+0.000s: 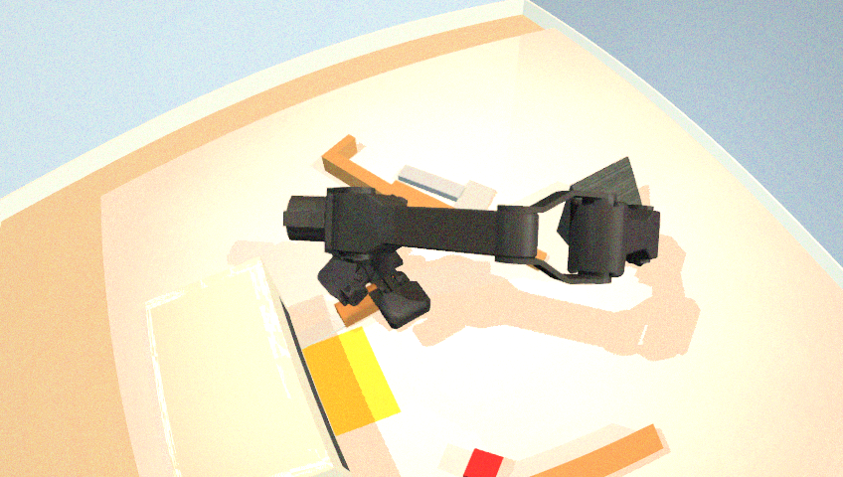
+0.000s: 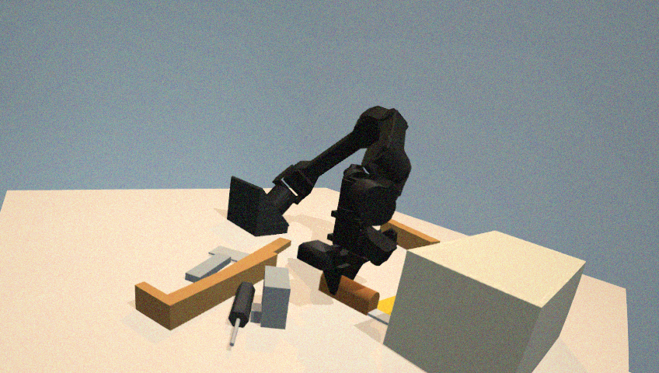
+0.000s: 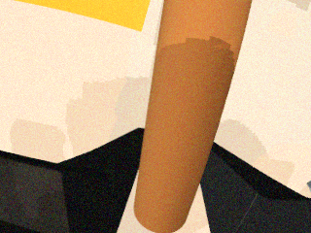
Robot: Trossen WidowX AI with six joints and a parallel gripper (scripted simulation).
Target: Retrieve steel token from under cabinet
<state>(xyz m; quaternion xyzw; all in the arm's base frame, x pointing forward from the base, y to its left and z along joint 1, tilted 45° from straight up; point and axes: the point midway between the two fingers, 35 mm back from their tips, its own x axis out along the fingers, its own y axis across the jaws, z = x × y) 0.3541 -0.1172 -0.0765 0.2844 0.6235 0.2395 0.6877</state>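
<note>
While the arm reaches low over the bench (image 2: 83,240), the hand (image 2: 333,276) pinches the round orange handle (image 3: 189,97) of a tool, which points toward the cabinet (image 2: 480,295). In the exterior view a thin grey strip (image 2: 378,315) lies at the handle's far end, just by the cabinet's base and the yellow marked area (image 1: 355,378). The steel token cannot be made out in any view. An orange L-shaped piece (image 2: 203,291), a grey block (image 2: 275,295) and a dark-handled screwdriver (image 2: 241,302) lie near together, apart from the hand.
</note>
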